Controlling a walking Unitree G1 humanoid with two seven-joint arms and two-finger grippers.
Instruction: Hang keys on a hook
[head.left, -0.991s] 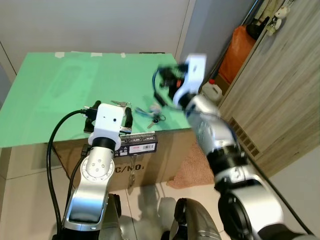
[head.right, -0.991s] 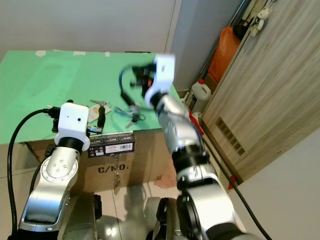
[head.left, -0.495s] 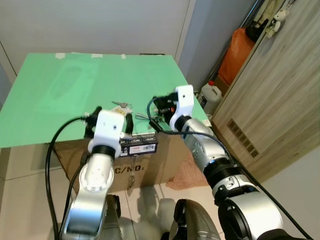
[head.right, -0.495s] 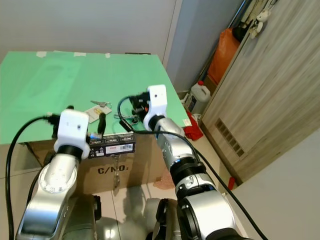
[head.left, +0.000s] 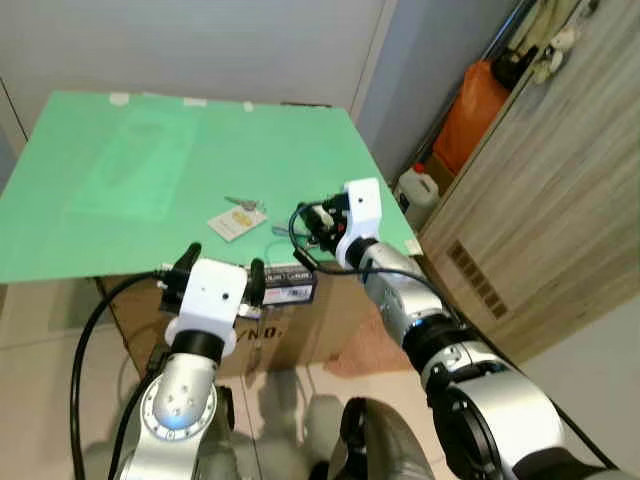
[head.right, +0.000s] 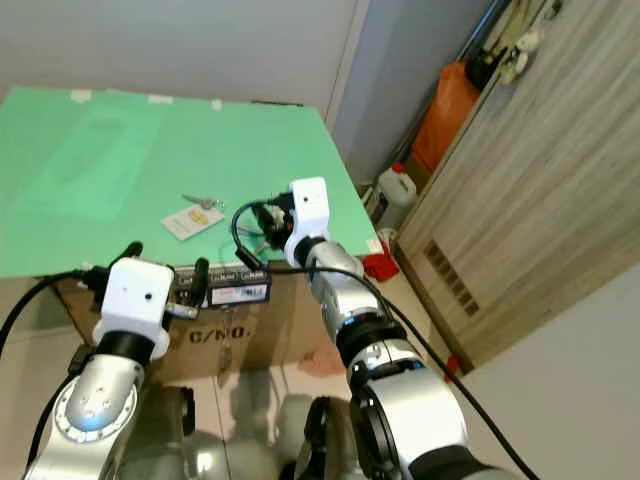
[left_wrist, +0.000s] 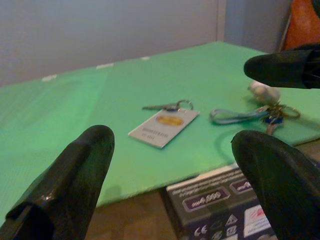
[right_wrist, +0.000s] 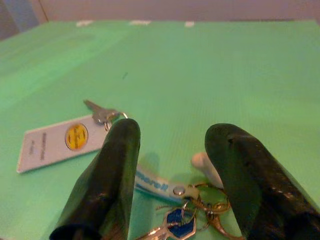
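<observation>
A green table top lies ahead, with the key bunch on a blue strap at its near right edge. The right gripper hovers spread over it, holding nothing; the left gripper, likewise unclenched, waits near the edge. The pick-up seems in hand: next, lower and pinch the strap.

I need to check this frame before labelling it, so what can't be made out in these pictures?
- Hook: none identifiable in the head views.
- Key bunch: right wrist view, partly cut by the bottom edge and the right gripper's fingers.
- White tag print: blurred.
- Box label: left wrist view, text blurred, partly behind the left gripper.
</observation>
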